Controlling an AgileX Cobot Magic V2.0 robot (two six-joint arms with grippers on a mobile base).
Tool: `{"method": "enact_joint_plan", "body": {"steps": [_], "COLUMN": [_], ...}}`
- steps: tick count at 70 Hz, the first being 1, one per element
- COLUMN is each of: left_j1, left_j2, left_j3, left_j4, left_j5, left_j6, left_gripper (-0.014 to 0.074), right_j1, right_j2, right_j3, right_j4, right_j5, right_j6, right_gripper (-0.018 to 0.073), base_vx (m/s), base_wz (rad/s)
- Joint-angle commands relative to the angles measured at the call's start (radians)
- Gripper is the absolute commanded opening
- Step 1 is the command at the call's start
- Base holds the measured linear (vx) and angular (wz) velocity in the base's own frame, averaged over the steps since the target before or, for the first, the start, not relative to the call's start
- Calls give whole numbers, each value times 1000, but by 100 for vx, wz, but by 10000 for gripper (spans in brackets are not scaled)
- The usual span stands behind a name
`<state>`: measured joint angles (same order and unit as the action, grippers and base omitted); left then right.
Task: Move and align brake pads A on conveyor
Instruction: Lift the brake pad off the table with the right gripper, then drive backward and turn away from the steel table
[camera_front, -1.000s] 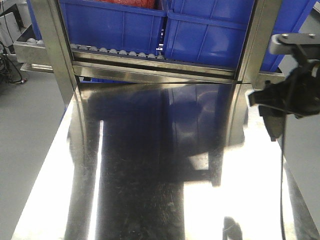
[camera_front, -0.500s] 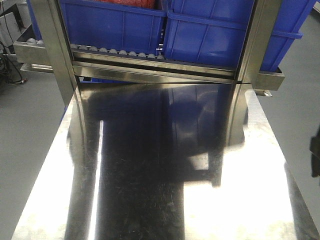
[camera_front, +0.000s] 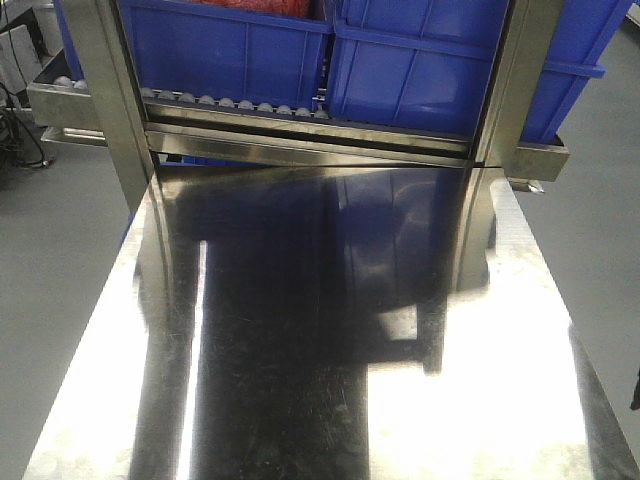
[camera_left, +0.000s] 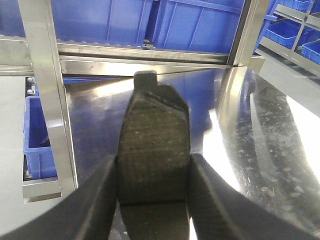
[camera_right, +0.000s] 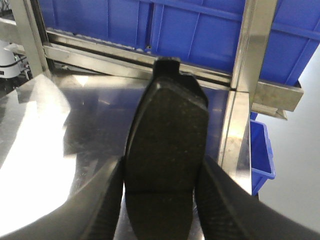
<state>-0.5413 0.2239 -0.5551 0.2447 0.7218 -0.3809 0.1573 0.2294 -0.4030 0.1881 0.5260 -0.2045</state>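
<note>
1. Fingers on both arms are empty: left fingers (camera_left: 97, 200) are closed on nothing, and right fingers (camera_right: 102, 200) are closed the same way.
2. Both grippers point at the blue bins (camera_front: 420, 70). A roller conveyor is in view under the bins, and the front camera shows neither arm.
3. Risk: twist in the grip. No pad is held in either grip yet. A quick swing likely rotates a held pad, so it lands skewed on the conveyor.
4. Risk: drop. If a pad slips here it hits bare steel, probably skids, possibly chips.
5. Risk: clipping. The rack post (camera_right: 255, 65) stands near the right gripper. A held pad's tab would hit first and lever the pad loose.
6. Risk: arm clash. Two empty arms are heading for one conveyor with no overview of either, so stagger them.
7. Risk: bad release. Letting go while tilted or too high means bounce and lost alignment.
</note>
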Motion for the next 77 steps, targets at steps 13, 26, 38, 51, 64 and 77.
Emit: {"method": "enact_joint_plan", "body": {"steps": [13, 26, 38, 51, 64, 77], "left_j1": [0, 0, 0, -1, -1, -1], "left_j2": [12, 12, 12, 12, 12, 12], "left_j3": [-30, -30, -30, -30, -30, -30], "left_j4": [15, 15, 15, 15, 15, 15], "left_j5": [-98, -98, -98, -98, -98, -98], "left_j6": [-1, -1, -1, -2, -2, -2], "left_gripper": [-6, -6, -6, -6, -6, -6], "right_j1": [-1, -1, -4, -4, -3, -3], "right_j2": [7, 7, 7, 7, 7, 7], "right_j3": [-28, -28, -28, -28, -28, -28], "right_j4": [0, 0, 0, 0, 0, 1], "right_j5": [-109, -109, -109, -109, -110, -110], "right_j6": [-13, -13, -13, -13, -13, -13], "right_gripper": [-2, -2, -2, -2, -2, -2], "base_vx": [0, 0, 0, -5, -15, -21], "base_wz": [0, 0, 2, 20, 56, 83]}}
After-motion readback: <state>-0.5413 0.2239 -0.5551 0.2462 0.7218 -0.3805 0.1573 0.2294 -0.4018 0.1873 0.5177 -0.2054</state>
